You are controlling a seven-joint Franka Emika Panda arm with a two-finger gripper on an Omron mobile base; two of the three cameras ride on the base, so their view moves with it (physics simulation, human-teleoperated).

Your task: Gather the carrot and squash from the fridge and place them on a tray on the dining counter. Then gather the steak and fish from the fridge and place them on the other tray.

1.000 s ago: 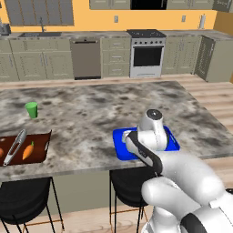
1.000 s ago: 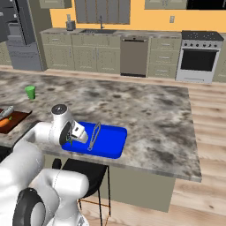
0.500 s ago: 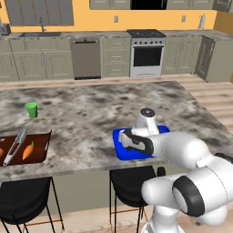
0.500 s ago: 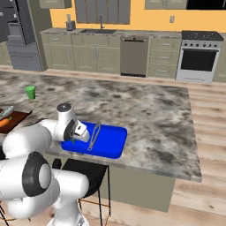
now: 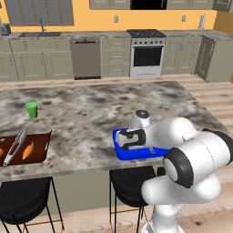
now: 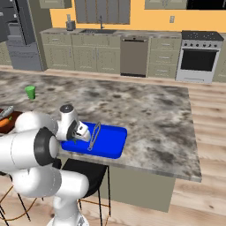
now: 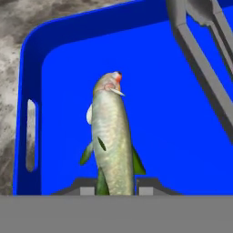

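My gripper [image 7: 113, 189] is shut on the tail end of a silvery-green fish [image 7: 111, 136], whose head points away from the hand. The fish hangs low over the blue tray [image 7: 32, 68], near its corner with the slot handle. In the left base view the gripper [image 5: 129, 139] sits over the blue tray [image 5: 119, 152] at the counter's near edge. The right base view shows the gripper [image 6: 81, 132] over the tray's [image 6: 110, 141] left end. The carrot [image 5: 28, 151] lies on a brown tray [image 5: 41, 141] to the far left. Steak and squash are out of view.
Grey tongs [image 6: 93, 136] lie in the blue tray, close to the fish on its right [image 7: 200, 54]. Other tongs [image 5: 14, 145] rest on the brown tray. A green cup [image 5: 31, 109] stands behind it. Black stools [image 5: 129, 182] stand under the counter. The fridge [image 6: 17, 26] is far left.
The arm has folded, its elbow swinging up and forward, and the hand has sunk lower over the blue tray with the fish still in its grip.
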